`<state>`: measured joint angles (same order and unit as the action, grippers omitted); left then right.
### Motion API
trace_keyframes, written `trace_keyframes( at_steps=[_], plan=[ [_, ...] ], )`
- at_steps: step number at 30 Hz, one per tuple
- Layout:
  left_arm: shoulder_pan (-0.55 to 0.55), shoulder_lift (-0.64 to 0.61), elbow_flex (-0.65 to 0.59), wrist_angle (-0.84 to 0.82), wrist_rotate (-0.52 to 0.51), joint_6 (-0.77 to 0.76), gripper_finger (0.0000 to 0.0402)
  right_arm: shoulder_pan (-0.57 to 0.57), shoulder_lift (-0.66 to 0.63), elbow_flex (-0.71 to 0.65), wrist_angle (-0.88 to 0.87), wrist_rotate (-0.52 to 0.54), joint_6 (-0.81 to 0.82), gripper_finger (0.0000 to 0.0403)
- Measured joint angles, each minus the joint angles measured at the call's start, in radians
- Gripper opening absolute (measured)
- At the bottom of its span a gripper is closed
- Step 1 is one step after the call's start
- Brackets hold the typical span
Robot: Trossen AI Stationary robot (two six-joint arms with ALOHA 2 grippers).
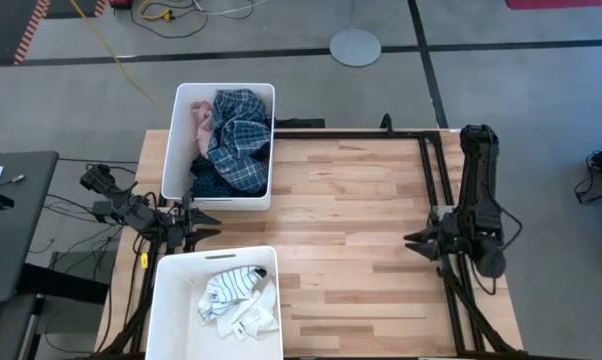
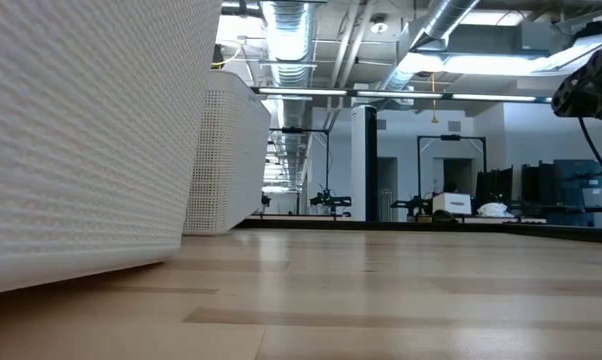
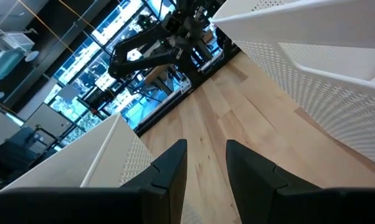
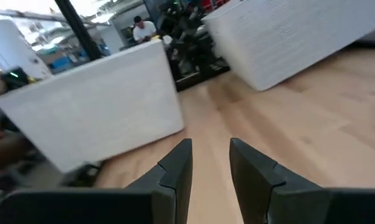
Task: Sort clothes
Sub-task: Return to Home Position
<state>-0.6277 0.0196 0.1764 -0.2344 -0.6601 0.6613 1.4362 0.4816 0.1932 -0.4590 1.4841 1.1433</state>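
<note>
The table [image 1: 361, 200] is pale wood plank, bare between the arms. The floor [image 1: 501, 80] is grey and crossed by dark lines, with a round grey base [image 1: 355, 46] beyond the table. In the low view the room has an open ceiling with ducts [image 2: 286, 25] and dark frames far behind. The far bin [image 1: 181, 130], white, at the table's left, holds the plaid shirt [image 1: 243, 140] over a navy piece [image 1: 209, 182], the pink shirt [image 1: 199, 120] alongside. The near bin [image 1: 171, 300], white, holds the striped white shirt [image 1: 236, 300]. The left hand [image 1: 217, 224] sits between the bins, part shut and empty. The right hand [image 1: 411, 243], at the right edge, is likewise part shut, fingers apart
</note>
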Motion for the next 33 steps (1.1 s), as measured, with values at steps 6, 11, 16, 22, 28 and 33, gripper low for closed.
trace_keyframes(
  at_steps=[6, 11, 16, 22, 28, 33],
  plan=[
    [0.000, 0.000, 0.000, 0.000, 0.000, 0.000, 0.0105, -0.023, -0.007, 0.000, 0.424, -0.084, -0.301, 0.0123],
    [0.000, 0.000, 0.000, 0.000, 0.000, 0.000, 0.0105, -0.156, -0.004, 0.000, 0.898, -0.404, -0.736, 0.0123],
    [0.000, 0.000, 0.000, -0.003, 0.000, -0.004, 0.0105, -0.279, -0.016, 0.027, 0.936, -0.658, -1.141, 0.0123],
    [0.000, 0.000, 0.000, -0.003, 0.000, -0.004, 0.0105, -0.374, -0.062, 0.000, 0.756, -0.697, -1.317, 0.0123],
    [0.000, 0.000, 0.000, -0.003, 0.000, -0.004, 0.0105, -0.491, -0.186, -0.133, 0.751, -0.722, -1.304, 0.0123],
    [0.000, 0.000, 0.000, -0.010, 0.000, -0.004, 0.0105, -0.613, -0.355, -0.185, 0.729, -0.848, -1.327, 0.0123]
  ],
)
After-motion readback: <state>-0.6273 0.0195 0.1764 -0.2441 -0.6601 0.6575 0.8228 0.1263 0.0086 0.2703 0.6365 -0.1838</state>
